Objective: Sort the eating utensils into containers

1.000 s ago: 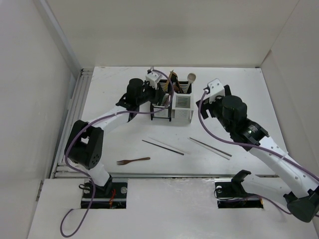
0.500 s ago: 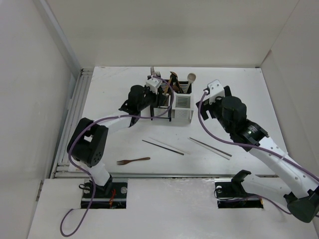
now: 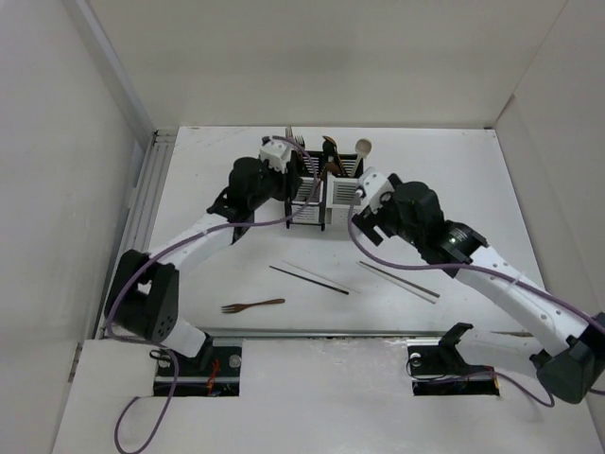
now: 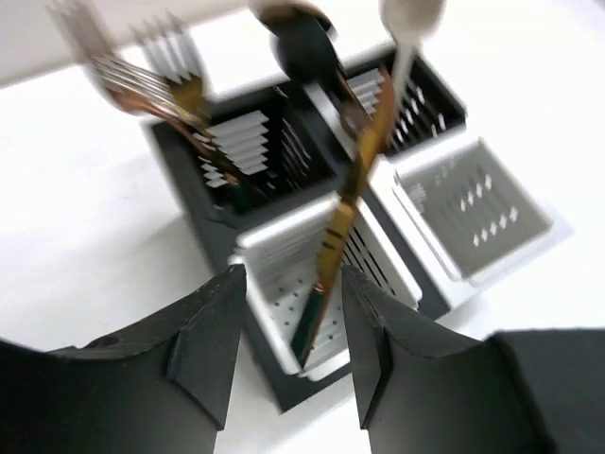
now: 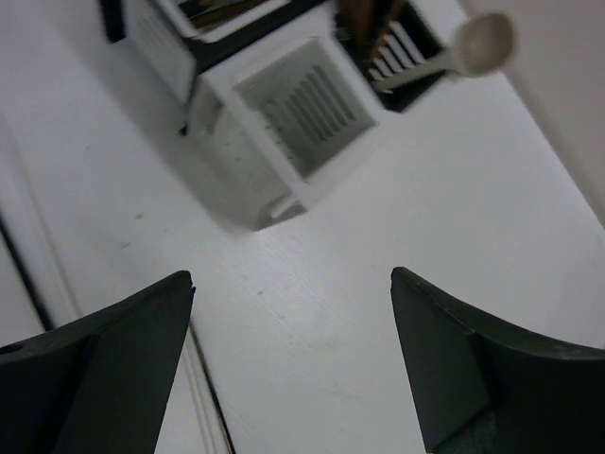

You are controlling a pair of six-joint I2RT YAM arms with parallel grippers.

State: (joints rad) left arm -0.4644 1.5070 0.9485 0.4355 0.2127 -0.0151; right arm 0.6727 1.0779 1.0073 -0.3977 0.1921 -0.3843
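Left arm [image 3: 203,232]: runs from its base at lower left up and right across the white table [image 3: 454,165]. Its wrist bends over the joined pair of black-framed rectangular caddies with white slotted panels [image 3: 342,193] at upper centre.

Left gripper [image 4: 291,274]: points nearly level toward the near white compartment, jaws partway apart. A slim brown-and-gold utensil handle [image 4: 331,236] stands in that compartment within the gap, close to one finger but not clamped.

Silver metal forks [image 4: 142,80] lean in the rear black compartment at upper left of the wrist view. A pale wooden spoon [image 4: 411,19] rises at upper right. A dark spoon head [image 4: 307,47] between them is blurred.

Right arm [image 3: 492,274]: reaches from lower right toward centre, wrist beside the caddies' right side.

Right gripper [image 5: 293,276]: spread wide over bare table, nothing in it.

Lying at lower centre, well apart from the caddies: a dark brown fork [image 3: 253,305], one pair of long thin chopsticks [image 3: 309,279] and a second pair [image 3: 398,281].
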